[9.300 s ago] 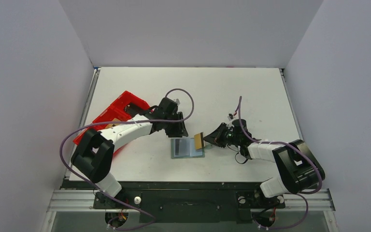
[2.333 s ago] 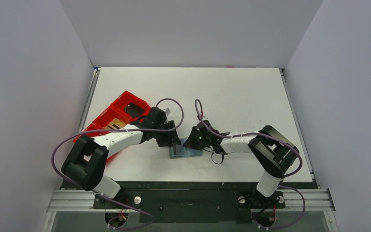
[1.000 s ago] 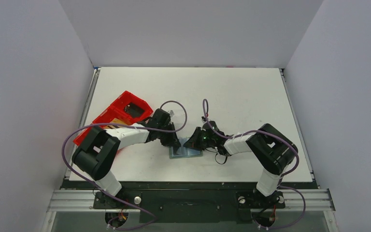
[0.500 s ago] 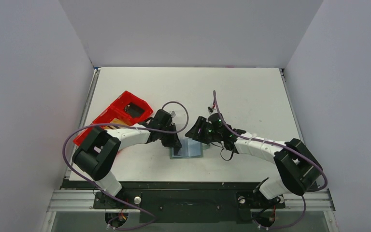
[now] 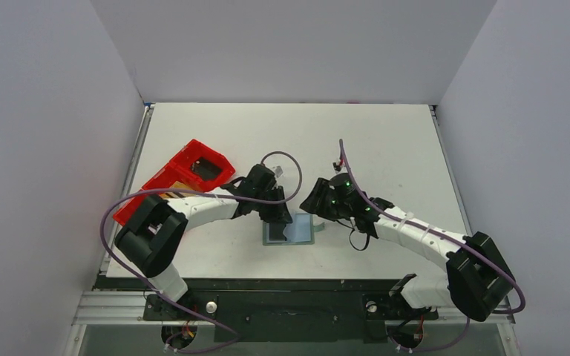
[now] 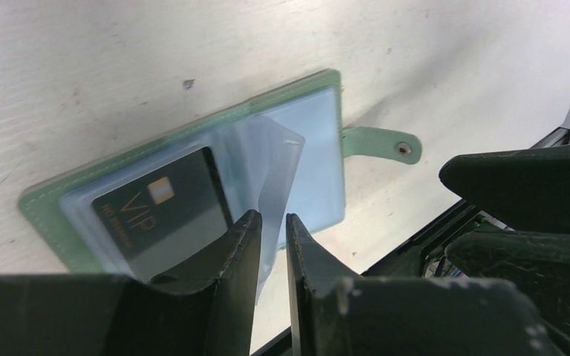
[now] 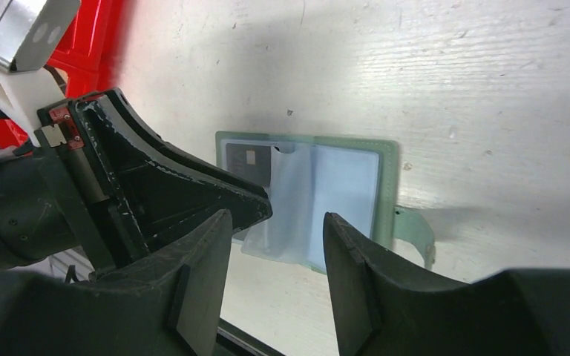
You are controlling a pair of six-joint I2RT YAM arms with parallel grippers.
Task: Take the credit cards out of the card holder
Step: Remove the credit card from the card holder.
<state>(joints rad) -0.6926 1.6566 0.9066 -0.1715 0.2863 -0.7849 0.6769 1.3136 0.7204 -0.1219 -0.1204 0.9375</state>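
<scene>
Leafing for cards — your right gripper (image 7: 278,219) gapes empty; left gripper (image 6: 272,219) straddles a clear sleeve (image 6: 278,159), jaws barely apart. Next, likely: pinch the dark card (image 6: 156,211) just left of it.

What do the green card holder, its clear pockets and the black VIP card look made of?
Small green folding card holder: likely leather or faux leather, matte, stitched along its edge. Clear pockets: thin, glossy flexible plastic; one leaf curls upward. Black VIP card: probably stiff plastic, smooth, lying flat.
</scene>
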